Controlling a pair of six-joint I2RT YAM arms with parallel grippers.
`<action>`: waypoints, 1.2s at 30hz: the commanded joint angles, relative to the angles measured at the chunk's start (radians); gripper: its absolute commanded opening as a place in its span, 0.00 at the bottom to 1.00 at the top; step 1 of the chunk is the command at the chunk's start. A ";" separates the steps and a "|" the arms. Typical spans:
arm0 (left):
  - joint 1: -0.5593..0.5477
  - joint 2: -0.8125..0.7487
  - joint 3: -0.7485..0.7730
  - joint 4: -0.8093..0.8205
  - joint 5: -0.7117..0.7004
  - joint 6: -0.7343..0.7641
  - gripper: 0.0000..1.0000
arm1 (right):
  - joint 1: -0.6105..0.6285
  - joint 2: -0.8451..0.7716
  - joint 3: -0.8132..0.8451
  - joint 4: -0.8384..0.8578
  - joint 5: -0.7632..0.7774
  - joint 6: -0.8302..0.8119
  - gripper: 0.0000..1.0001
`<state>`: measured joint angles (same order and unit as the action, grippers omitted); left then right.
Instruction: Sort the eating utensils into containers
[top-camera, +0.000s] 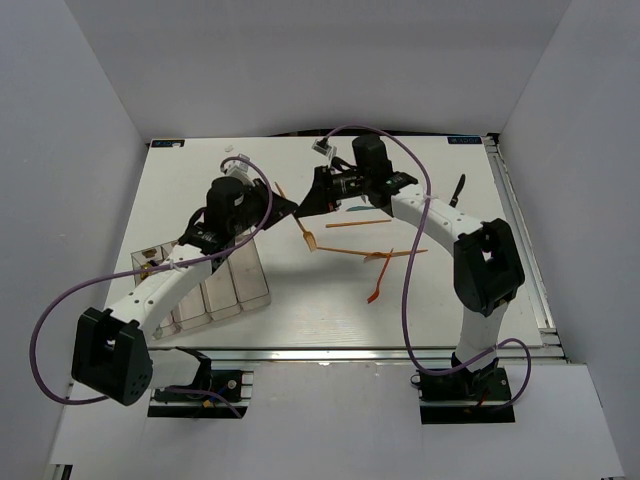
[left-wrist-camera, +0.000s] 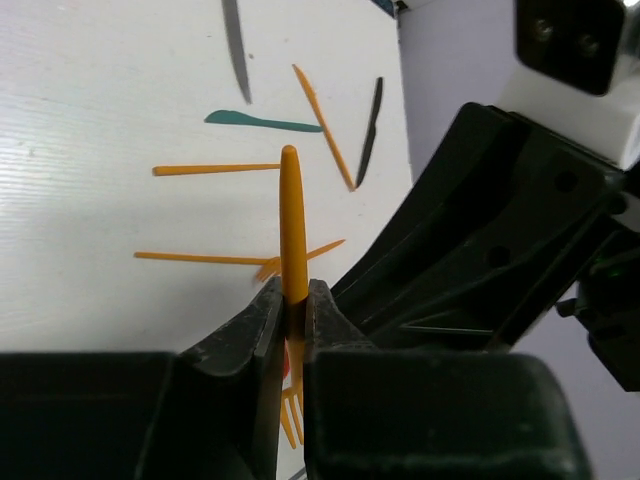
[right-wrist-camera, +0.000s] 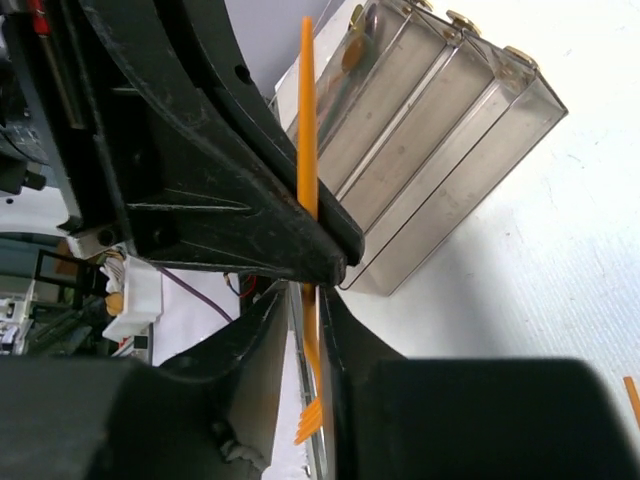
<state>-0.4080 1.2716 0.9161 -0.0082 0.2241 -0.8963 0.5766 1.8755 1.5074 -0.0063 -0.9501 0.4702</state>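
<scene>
An orange plastic fork (left-wrist-camera: 291, 220) hangs above the middle of the table between both grippers, tines down (top-camera: 308, 238). My left gripper (left-wrist-camera: 291, 300) is shut on its handle, with the tines showing below the jaws. My right gripper (right-wrist-camera: 318, 310) stands slightly open around the same fork (right-wrist-camera: 307, 120); a gap shows beside it on one side. In the top view the left gripper (top-camera: 288, 207) and right gripper (top-camera: 306, 203) meet tip to tip. The clear containers (top-camera: 225, 290) sit under the left arm, and the right wrist view shows them (right-wrist-camera: 440, 120) behind the fork.
Loose utensils lie on the table to the right: orange sticks (left-wrist-camera: 215, 169) (left-wrist-camera: 195, 258) (left-wrist-camera: 322, 125), a teal piece (left-wrist-camera: 262, 122), a dark knife (left-wrist-camera: 371, 130) and a grey piece (left-wrist-camera: 236, 45). From above, an orange stick (top-camera: 357, 224) and orange cutlery (top-camera: 380, 280) lie near the right arm.
</scene>
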 joint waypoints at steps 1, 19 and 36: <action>0.003 -0.049 0.082 -0.200 -0.089 0.091 0.00 | -0.003 -0.007 0.002 0.051 -0.044 -0.036 0.27; 0.578 -0.078 0.080 -0.802 -0.374 0.608 0.00 | -0.032 -0.035 0.014 -0.435 -0.096 -0.786 0.31; 0.591 0.075 0.032 -0.690 -0.381 0.709 0.09 | -0.138 -0.079 -0.012 -0.540 0.060 -1.031 0.33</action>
<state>0.1761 1.3563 0.9615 -0.7166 -0.1822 -0.2024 0.4438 1.8484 1.5047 -0.4835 -0.9588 -0.4274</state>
